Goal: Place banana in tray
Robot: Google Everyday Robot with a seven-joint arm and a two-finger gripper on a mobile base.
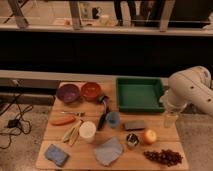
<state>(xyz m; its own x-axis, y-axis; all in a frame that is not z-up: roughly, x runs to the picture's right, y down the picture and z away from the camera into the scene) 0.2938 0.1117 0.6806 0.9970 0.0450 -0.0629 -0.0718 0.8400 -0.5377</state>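
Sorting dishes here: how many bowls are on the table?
2: purple bowl and red bowl, side by side left of the tray. None looks hidden. The gripper hangs by the tray's right edge.

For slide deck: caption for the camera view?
Banana lies left of white cup; gripper hovers by near-right corner of green tray.

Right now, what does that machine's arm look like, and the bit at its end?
The arm is off-white, built of thick, smooth, rounded segments joined like elbows; I can make out no cables on it, only small dark dots. The gripper at its end is paler and narrower. It is at the right edge of the table, beside the near right corner of the green tray.
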